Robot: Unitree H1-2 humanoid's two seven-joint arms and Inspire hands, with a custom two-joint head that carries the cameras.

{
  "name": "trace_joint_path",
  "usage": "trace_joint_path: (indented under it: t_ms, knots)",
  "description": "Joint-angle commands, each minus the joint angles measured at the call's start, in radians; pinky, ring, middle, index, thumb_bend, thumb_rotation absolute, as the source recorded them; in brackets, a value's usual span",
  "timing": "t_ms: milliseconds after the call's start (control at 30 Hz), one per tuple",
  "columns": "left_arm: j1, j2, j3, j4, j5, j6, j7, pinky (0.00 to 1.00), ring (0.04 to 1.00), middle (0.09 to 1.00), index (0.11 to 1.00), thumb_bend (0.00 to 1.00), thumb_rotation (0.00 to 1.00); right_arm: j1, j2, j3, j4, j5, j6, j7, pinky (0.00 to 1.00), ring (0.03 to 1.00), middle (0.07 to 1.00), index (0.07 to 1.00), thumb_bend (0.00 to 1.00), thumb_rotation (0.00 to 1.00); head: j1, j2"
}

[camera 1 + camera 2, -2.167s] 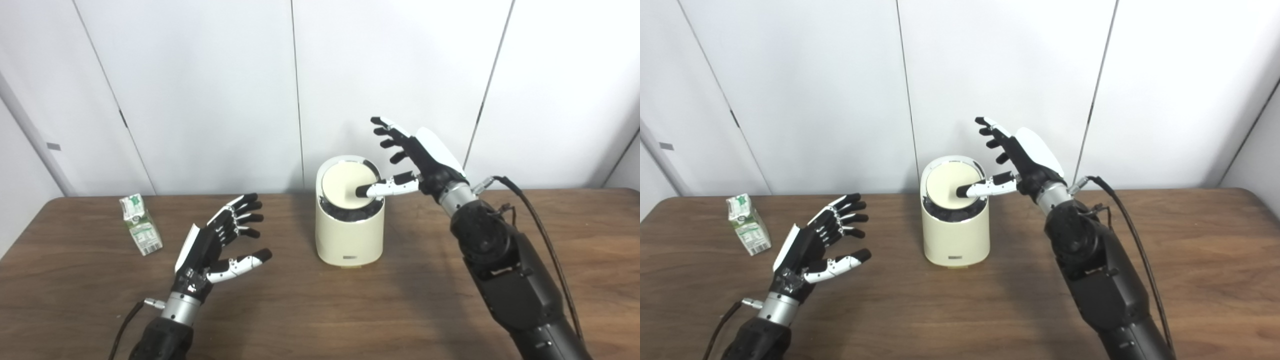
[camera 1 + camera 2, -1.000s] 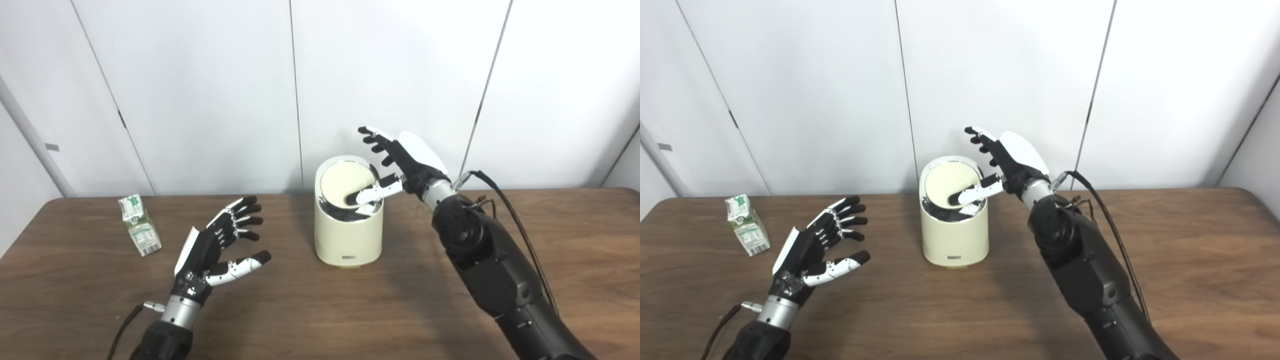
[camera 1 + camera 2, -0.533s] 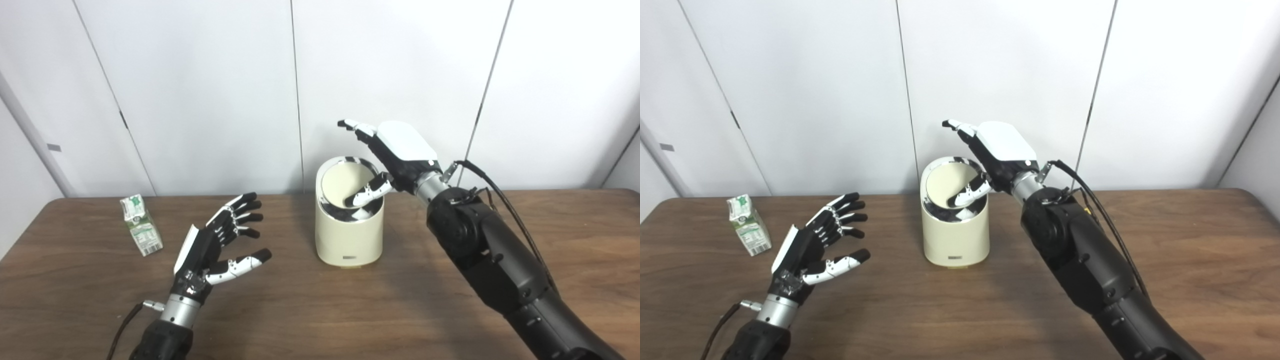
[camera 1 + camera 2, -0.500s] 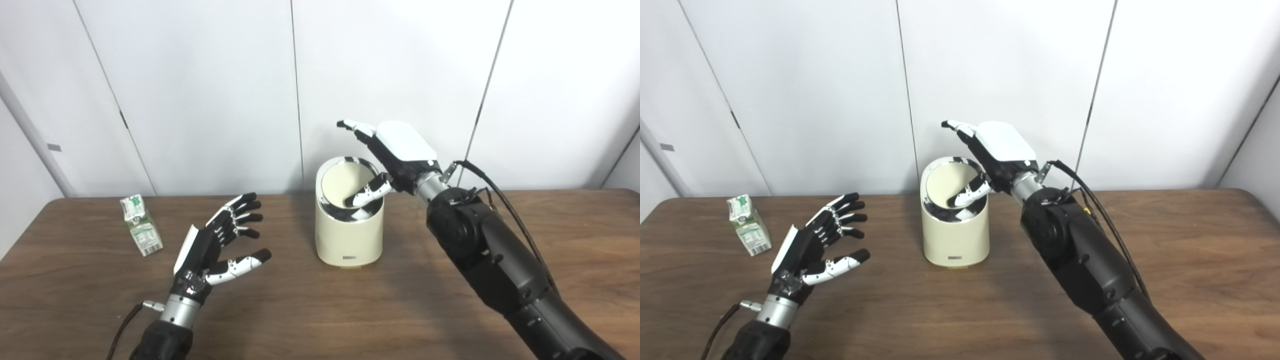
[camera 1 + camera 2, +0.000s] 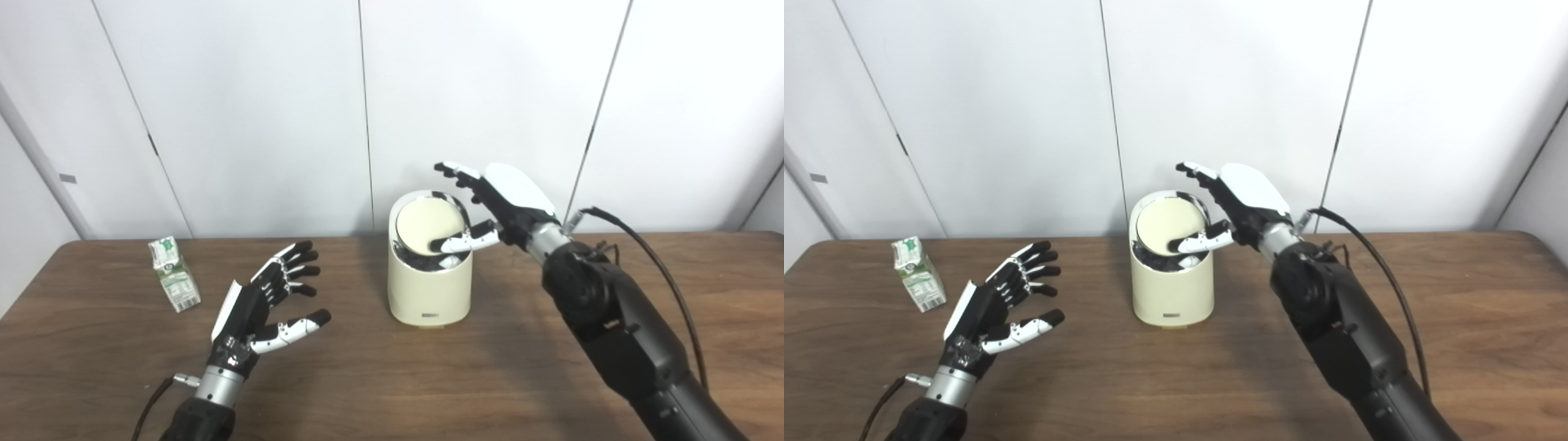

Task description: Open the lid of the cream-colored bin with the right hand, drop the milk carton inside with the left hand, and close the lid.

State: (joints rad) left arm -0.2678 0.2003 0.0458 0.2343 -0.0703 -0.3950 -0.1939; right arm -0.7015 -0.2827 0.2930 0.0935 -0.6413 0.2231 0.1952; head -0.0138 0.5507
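Note:
The cream-colored bin (image 5: 429, 288) stands at the middle of the table. Its round swing lid (image 5: 422, 233) is shut, with a dark shiny rim at the front. My right hand (image 5: 496, 205) is open over the bin's right rim; its thumb rests on the lid's right side and the other fingers spread above the rim. The green and white milk carton (image 5: 173, 283) stands upright at the far left of the table. Between carton and bin my left hand (image 5: 266, 300) hovers open, palm sideways, holding nothing.
The brown wooden table (image 5: 392, 380) runs across the whole view. White wall panels (image 5: 245, 110) rise just behind the bin. A black cable (image 5: 661, 269) runs along my right forearm.
My right hand has lifted back a little and its thumb sits higher on the lid, which is less tipped than half a second ago. The left hand and carton stay put.

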Motion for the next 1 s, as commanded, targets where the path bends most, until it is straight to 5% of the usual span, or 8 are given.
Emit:
trace_joint_path:
  t_ms: [0,333,633,967]
  knots:
    - [-0.034,0.009,0.001,-0.014,0.002,-0.021,0.006,0.64,0.773,0.838,0.885,0.73,0.18,-0.016,-0.022,-0.040,-0.045,0.018,-0.010,-0.018,0.64,0.823,0.888,0.901,0.71,0.31,-0.002,-0.005]
    - [-0.037,0.007,-0.001,-0.002,0.005,-0.030,0.008,0.63,0.755,0.831,0.879,0.74,0.18,0.146,-0.041,-0.168,-0.135,0.158,-0.100,-0.061,0.68,0.805,0.873,0.878,0.70,0.24,-0.005,-0.008]
    - [-0.041,0.006,-0.003,0.007,-0.004,-0.040,0.003,0.63,0.755,0.829,0.877,0.72,0.16,0.274,-0.042,-0.197,-0.143,0.230,-0.178,-0.075,0.66,0.792,0.867,0.902,0.70,0.28,-0.001,-0.011]
    - [-0.025,-0.019,-0.017,-0.029,0.035,-0.016,0.027,0.61,0.742,0.828,0.872,0.72,0.13,0.332,-0.064,-0.211,-0.117,0.280,-0.237,-0.069,0.67,0.813,0.886,0.901,0.75,0.25,0.216,-0.069]
